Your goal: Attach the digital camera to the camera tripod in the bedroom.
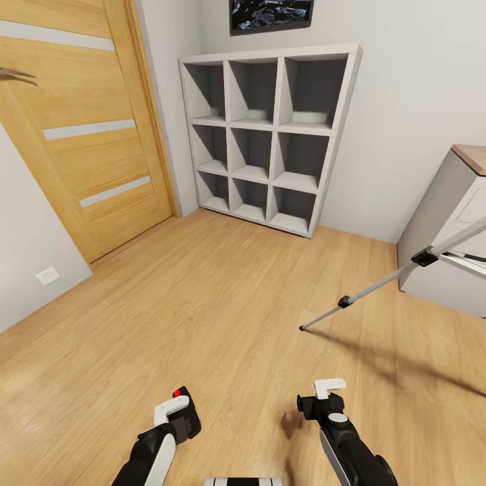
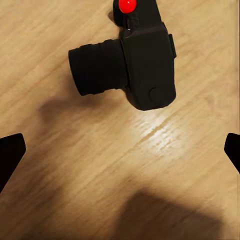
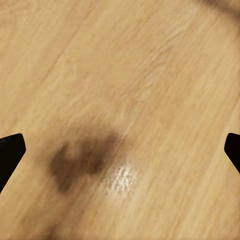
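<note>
Both grippers hang low over the bedroom's wood floor, camera by the left one, tripod off to the right.

The left gripper (image 1: 177,413) is spread wide, its fingertips (image 2: 11,150) at the wrist view's edges with bare planks between them; the digital camera (image 2: 131,67) sits just beyond them, red button up, whether touching I cannot tell. The right gripper (image 1: 327,398) is likewise spread over bare floor (image 3: 120,100). Ahead and right of it, well apart, a leg of the camera tripod (image 1: 378,287) slants down beside the grey desk (image 1: 445,229). Farther ahead stands the white cube shelf (image 1: 270,135); a wooden door (image 1: 88,135) lies beyond the left gripper.
</note>
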Robot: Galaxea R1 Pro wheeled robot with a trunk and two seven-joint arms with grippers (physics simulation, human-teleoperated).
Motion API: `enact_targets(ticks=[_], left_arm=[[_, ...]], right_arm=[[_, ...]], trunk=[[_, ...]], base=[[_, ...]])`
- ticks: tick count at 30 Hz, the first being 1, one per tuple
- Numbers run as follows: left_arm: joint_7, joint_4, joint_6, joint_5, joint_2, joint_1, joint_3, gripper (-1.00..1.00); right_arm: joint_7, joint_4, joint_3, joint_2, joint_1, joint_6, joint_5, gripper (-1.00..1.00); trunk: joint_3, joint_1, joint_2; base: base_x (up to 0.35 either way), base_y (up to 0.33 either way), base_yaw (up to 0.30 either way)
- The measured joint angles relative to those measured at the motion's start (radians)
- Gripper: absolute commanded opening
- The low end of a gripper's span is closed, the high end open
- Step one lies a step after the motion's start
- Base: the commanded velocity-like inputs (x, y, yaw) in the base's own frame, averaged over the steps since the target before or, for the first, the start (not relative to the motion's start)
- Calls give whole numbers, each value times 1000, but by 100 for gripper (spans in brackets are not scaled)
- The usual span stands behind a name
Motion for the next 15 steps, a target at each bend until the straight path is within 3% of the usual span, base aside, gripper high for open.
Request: enact_targets(ticks=[3, 15], left_arm=[[0, 0, 0, 0, 0, 0, -4, 100], [0, 1, 0, 2, 1, 0, -9, 100]], right_arm=[[0, 0, 0, 0, 0, 0, 0, 100], [0, 0, 0, 0, 0, 1, 0, 100]], trunk=[[0, 0, 0], [-46, 5, -3]], base=[[0, 0, 0], [0, 0, 0]])
